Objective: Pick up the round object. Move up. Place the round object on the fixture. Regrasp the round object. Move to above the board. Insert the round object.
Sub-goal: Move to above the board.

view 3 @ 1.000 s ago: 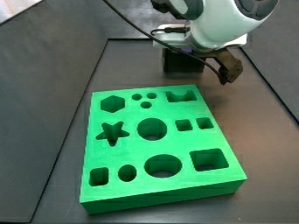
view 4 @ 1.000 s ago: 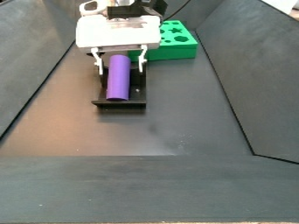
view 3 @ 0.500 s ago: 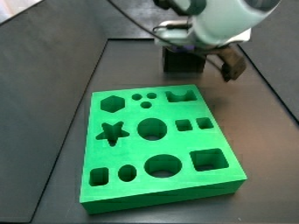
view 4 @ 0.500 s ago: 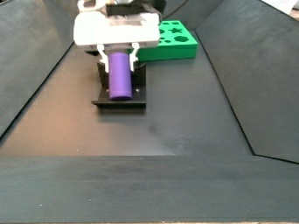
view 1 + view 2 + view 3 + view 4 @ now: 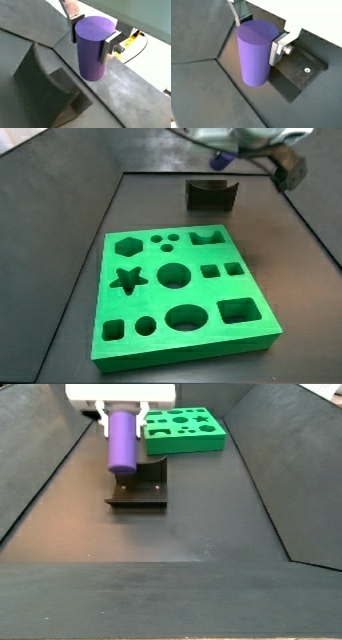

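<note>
Purple round object (image 5: 92, 47) clamped in pincer (image 5: 91, 33).

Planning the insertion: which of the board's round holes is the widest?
The round hole in the board's near row, between a small slot and the big square; the gripper holds the purple peg.

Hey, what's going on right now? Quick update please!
Gripper shut on the purple peg, above the fixture. Peg clear of fixture. Green board ahead, holes unblocked.
</note>
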